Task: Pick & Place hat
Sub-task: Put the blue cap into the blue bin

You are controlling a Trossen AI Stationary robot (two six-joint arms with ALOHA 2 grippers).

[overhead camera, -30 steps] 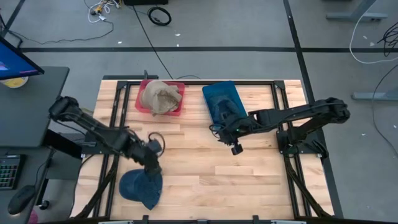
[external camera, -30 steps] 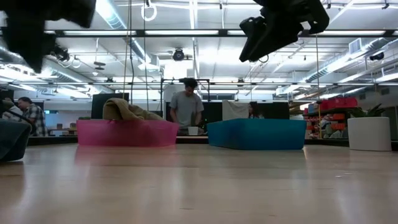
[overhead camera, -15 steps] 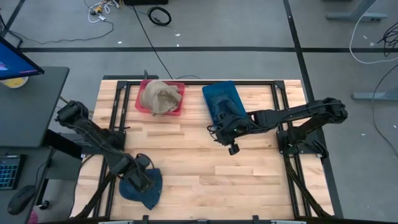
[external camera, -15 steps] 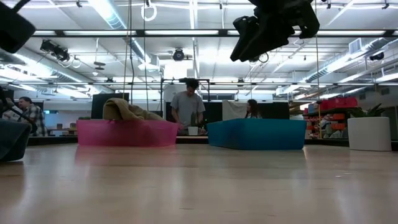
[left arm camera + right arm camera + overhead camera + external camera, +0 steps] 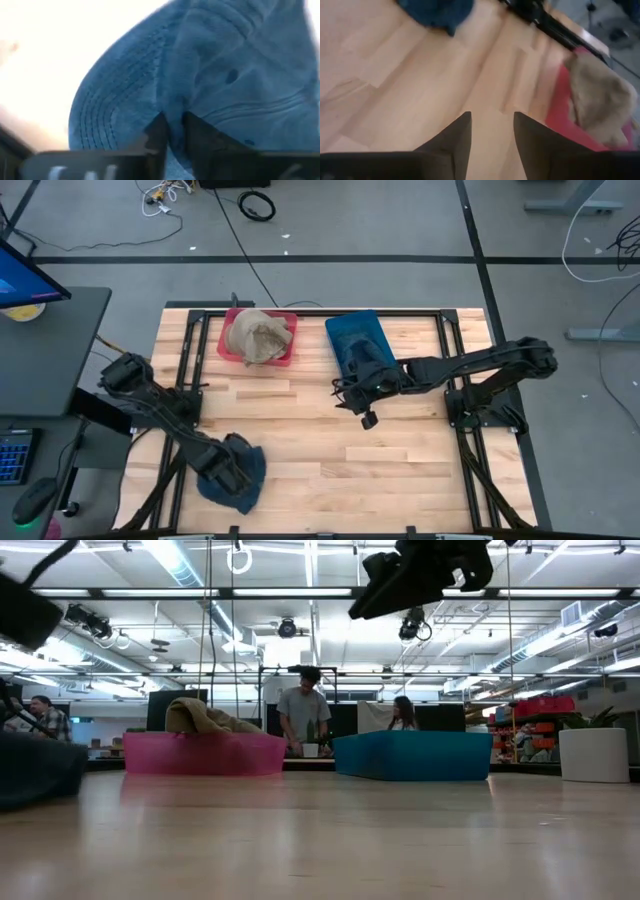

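Grasp made, placing still ahead.
Left pincer (image 5: 171,131) seems pinched on the blue hat (image 5: 236,472), well apart from the blue bin (image 5: 352,332); right pincer (image 5: 492,131) hovers part open beside that bin.

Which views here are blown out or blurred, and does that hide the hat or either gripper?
Left wrist view: the table behind the blue hat is overexposed to near white, and the hat's weave is soft, yet the left gripper reads clearly, pinched on the fabric. Right wrist view: motion-smeared throughout, though the open right gripper is plain. Low view: ceiling lights glare, leaving the arm overhead a dark silhouette.
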